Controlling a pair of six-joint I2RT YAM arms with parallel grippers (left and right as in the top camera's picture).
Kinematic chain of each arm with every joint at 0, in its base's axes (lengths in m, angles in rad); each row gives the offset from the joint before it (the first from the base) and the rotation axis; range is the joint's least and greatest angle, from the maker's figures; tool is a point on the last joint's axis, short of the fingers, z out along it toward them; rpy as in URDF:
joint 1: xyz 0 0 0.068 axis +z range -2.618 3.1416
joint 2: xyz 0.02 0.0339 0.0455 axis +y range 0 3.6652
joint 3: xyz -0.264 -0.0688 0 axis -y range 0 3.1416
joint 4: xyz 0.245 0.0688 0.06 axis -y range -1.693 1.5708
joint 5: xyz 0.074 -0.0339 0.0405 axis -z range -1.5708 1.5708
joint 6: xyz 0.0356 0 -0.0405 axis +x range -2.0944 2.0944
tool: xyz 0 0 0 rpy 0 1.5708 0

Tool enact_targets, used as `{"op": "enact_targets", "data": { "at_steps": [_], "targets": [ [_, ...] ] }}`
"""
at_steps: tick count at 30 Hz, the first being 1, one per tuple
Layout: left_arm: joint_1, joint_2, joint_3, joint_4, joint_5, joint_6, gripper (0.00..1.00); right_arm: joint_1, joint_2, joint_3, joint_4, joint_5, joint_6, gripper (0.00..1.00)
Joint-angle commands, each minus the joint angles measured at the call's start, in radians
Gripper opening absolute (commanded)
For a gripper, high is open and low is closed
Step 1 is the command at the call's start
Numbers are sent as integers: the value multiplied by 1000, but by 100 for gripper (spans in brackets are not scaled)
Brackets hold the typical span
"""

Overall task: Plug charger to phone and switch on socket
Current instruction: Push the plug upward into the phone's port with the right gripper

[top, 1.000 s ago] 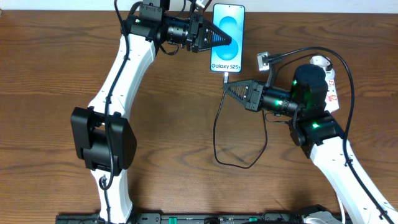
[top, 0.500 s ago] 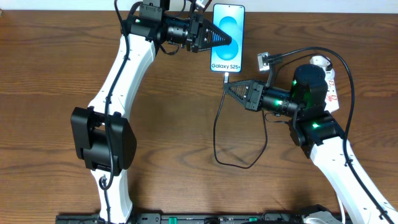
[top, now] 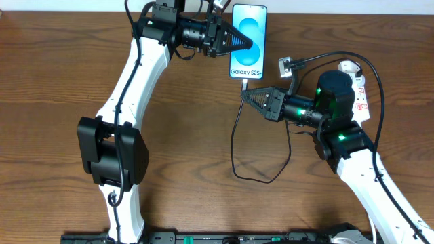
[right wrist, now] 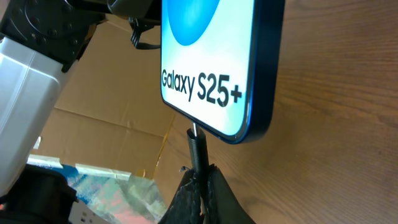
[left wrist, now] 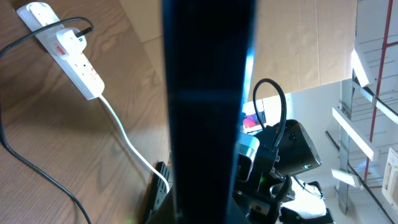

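Observation:
The phone [top: 249,20] with its blue screen is held up at the table's back, and my left gripper [top: 248,45] is shut on its side edge. In the left wrist view the phone's dark edge [left wrist: 208,106] fills the middle. My right gripper [top: 244,95] is shut on the charger's black plug [top: 245,84] just below the phone. In the right wrist view the plug tip [right wrist: 196,142] touches the phone's bottom edge [right wrist: 214,68], above the gripper [right wrist: 200,180]. The socket, a white power strip [top: 363,95], lies at the far right and also shows in the left wrist view [left wrist: 69,51].
The charger's black cable [top: 235,159] loops over the table between the arms. A small grey camera on my right gripper sits right of the phone. The strip's white cord [left wrist: 132,144] runs toward the front. Cardboard stands at the table's left and right sides.
My right gripper has hardly moved, and neither has the cable loop. The left arm and phone have not moved.

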Motion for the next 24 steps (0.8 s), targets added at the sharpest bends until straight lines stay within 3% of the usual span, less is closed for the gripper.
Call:
{"op": "enact_targets", "data": {
  "at_steps": [1, 24],
  "targets": [
    [4, -14, 11, 9, 51, -1, 7, 6, -1, 7, 3, 5, 11, 1],
    [4, -14, 11, 9, 51, -1, 7, 6, -1, 7, 40, 30, 77, 1]
  ]
}}
